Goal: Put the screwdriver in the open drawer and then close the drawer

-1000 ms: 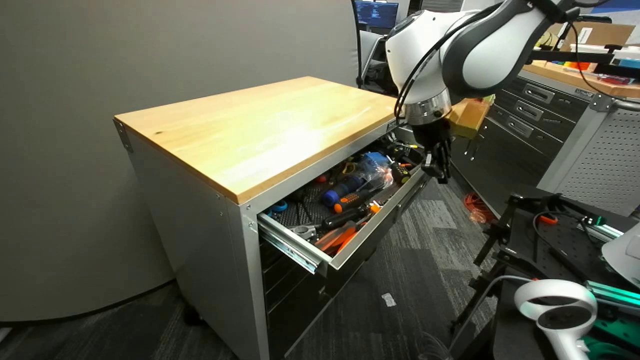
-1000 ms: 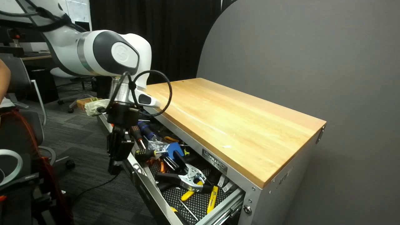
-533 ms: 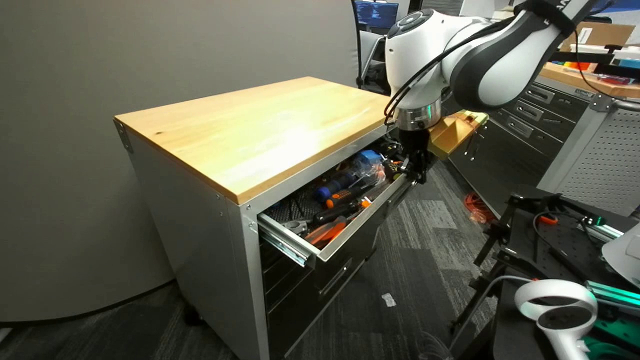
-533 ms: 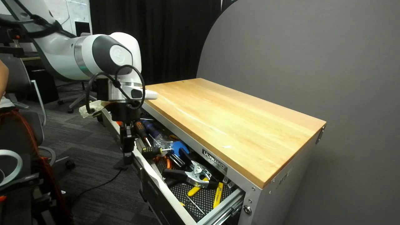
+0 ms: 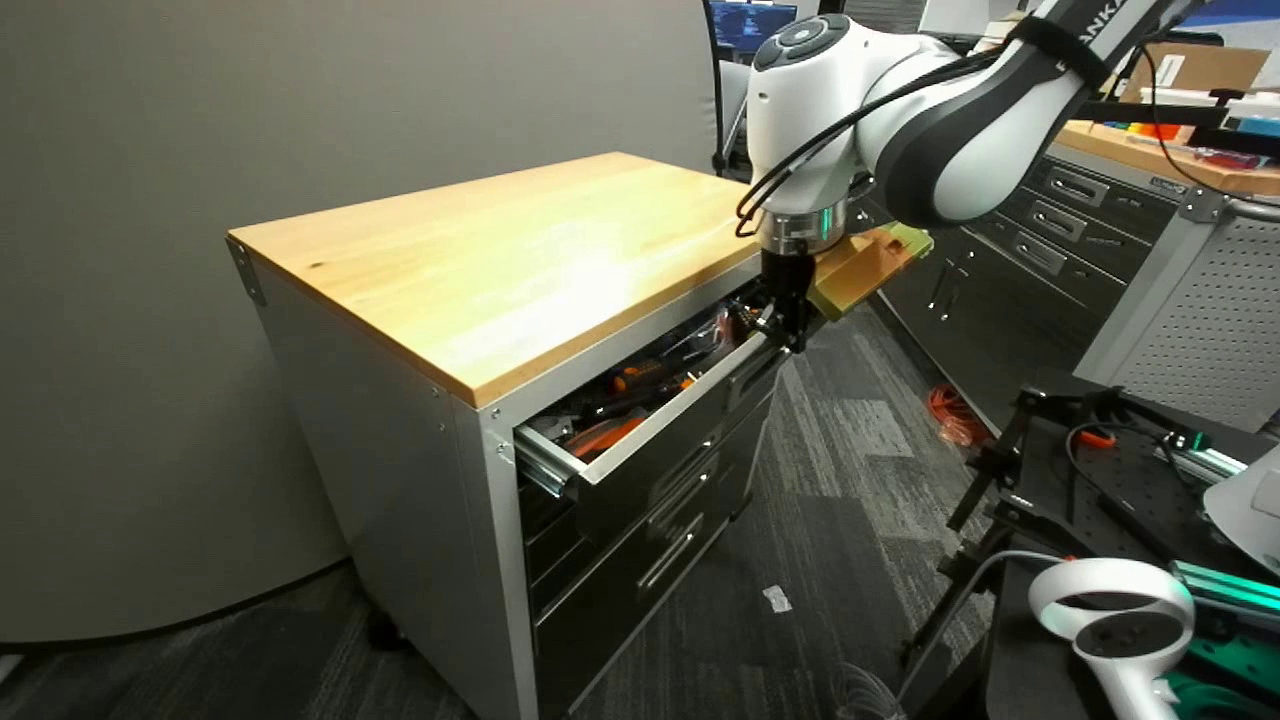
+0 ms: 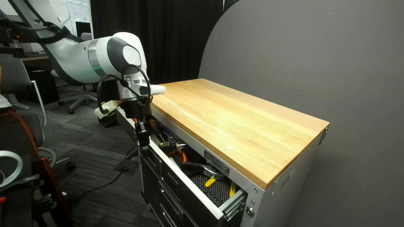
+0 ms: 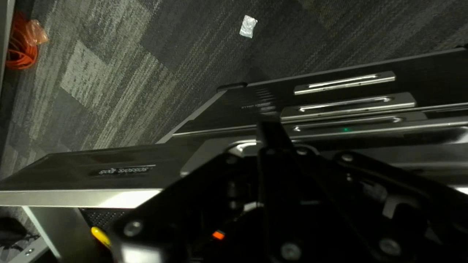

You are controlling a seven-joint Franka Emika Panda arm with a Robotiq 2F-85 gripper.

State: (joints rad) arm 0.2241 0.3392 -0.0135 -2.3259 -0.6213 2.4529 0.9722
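The drawer shows partly open in both exterior views, with its front rim [image 5: 680, 412] [image 6: 186, 179] standing out from the wood-topped cabinet. The small dark screwdriver with yellow marks [image 6: 168, 146] lies among other tools inside the drawer, just behind its front wall. My gripper [image 5: 795, 345] [image 6: 144, 145] points down at the outer side of the drawer's front and seems to touch it. In the wrist view the gripper's fingers [image 7: 272, 137] are together, with nothing seen between them. They stand over the metal handle plate [image 7: 203, 157] of the drawer front [image 7: 73, 197].
Orange and yellow-handled tools [image 6: 210, 182] lie in the drawer. The wooden top [image 5: 520, 260] is level behind the arm. Lower drawers [image 6: 167, 201] sit below. A black cart with a white controller [image 5: 1110, 610] and a dark cabinet [image 5: 1030, 290] stand opposite. A yellow block [image 5: 865, 270] sits beside my wrist.
My gripper has reached the drawer front and moved toward the cabinet. The drawer has slid inward with it, so less of its inside shows. The fingers have come together.
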